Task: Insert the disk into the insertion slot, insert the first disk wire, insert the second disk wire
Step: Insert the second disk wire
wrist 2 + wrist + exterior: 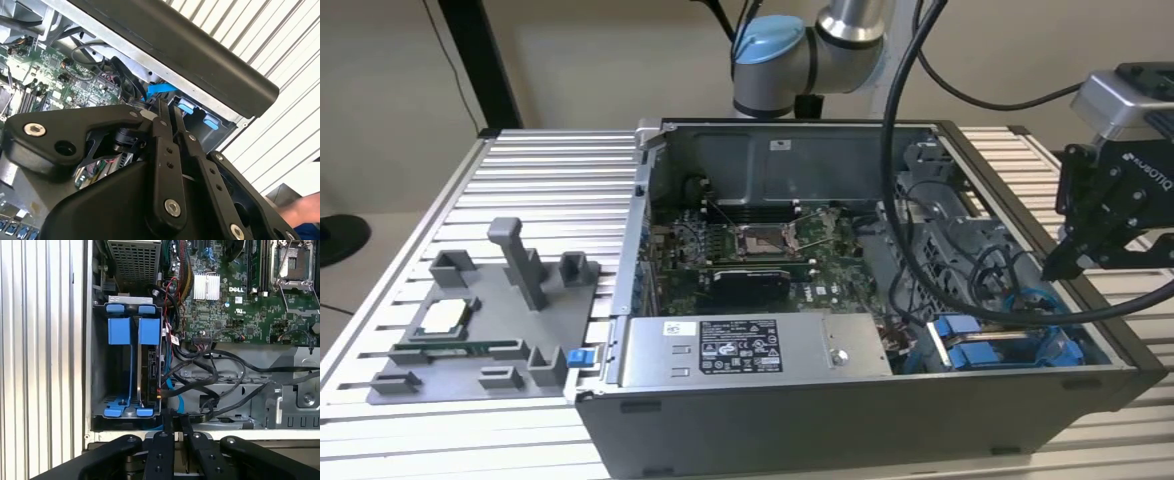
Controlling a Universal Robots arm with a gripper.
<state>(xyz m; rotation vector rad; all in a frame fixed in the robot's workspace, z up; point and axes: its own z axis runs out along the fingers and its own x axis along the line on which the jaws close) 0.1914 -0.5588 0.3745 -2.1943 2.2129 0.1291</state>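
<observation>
1. Gripper position: in the exterior view you are holding it over the computer case at that view's right edge, tips pointing down toward the blue rails.
2. You are seeing the fingers lying close together in both wrist views, with a thin gap between them. The gripper is reading as closed; whether anything is pinched at the tips you cannot tell.
3. You are finding the disk standing on edge inside the insertion slot, under one of the two blue carrier tabs.
4. You are watching a blue wire running just beside the disk toward the gripper's tips. In the second wrist view its flat blue end is lying just beyond them.
5. You are noting black wires looping between the disk and the motherboard.
6. You are logging the power-supply box lying along the case's near wall. The grey tray of fixtures is resting on the slatted surface at the exterior view's left, well apart from the gripper.
</observation>
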